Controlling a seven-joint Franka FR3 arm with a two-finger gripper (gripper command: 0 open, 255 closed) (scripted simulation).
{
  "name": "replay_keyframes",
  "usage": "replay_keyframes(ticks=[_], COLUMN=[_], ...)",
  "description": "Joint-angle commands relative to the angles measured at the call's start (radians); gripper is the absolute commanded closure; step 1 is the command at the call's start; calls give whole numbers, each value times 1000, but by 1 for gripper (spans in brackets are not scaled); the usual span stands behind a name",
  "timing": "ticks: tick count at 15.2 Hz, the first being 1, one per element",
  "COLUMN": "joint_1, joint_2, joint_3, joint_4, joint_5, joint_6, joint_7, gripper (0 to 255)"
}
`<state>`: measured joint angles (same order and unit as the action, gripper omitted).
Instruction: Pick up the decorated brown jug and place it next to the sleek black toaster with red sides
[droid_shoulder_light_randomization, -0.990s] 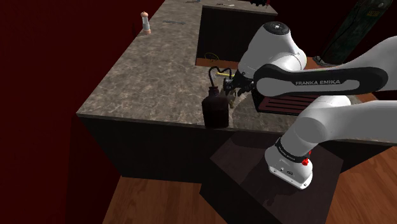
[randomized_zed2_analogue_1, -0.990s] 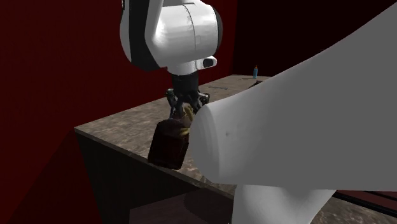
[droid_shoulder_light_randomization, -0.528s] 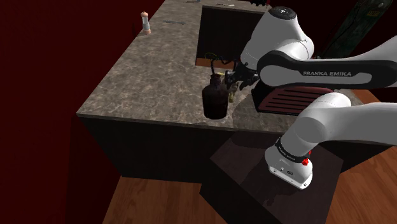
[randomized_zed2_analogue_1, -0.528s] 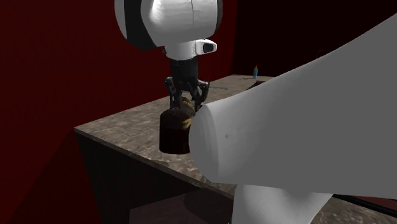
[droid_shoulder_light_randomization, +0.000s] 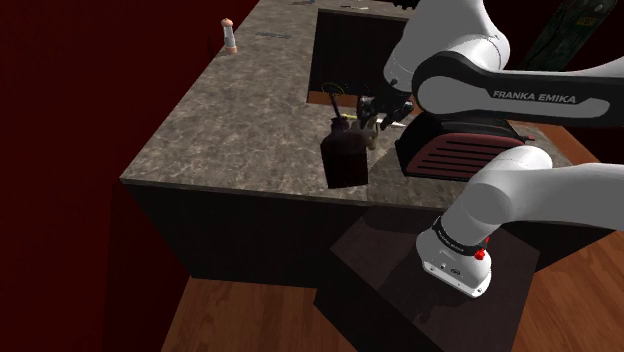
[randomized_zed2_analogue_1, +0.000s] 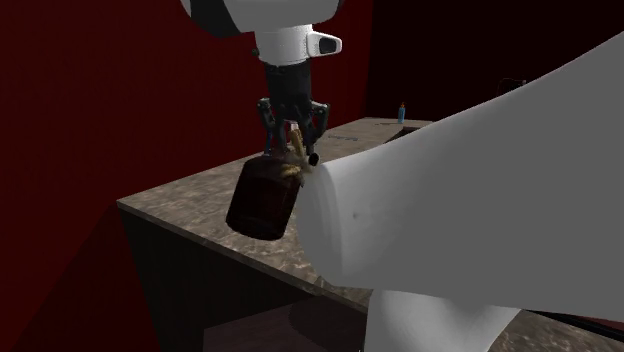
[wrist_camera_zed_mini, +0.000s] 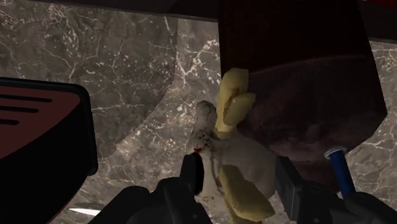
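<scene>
Jug (droid_shoulder_light_randomization: 344, 160), dark brown, hanging tilted over the table (droid_shoulder_light_randomization: 230, 120) near its front edge, centre of the shoulder view, just left of the black and red toaster (droid_shoulder_light_randomization: 465, 155). Pinched at the neck by the hand (droid_shoulder_light_randomization: 372, 110), closed on the pale yellow decoration (wrist_camera_zed_mini: 232, 105); gripped so high probably to let the body clear the table. Neck and the thin tube rising from it in clear view left of the hand in the shoulder view. Right half of the second exterior view blocked by a white arm link (randomized_zed2_analogue_1: 480, 200). Gap under the jug hard to judge.
</scene>
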<state>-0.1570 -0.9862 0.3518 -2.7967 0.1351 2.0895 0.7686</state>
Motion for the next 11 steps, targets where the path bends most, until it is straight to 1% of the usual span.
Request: replay_keyframes(ticks=[1,11], joint_1=[-4,-23], joint_2=[-5,-1], joint_3=[-9,-40], joint_4=[26,160], joint_5=[-6,-31], joint_6=[-26,-154], joint_7=[-5,-21], gripper=[255,255])
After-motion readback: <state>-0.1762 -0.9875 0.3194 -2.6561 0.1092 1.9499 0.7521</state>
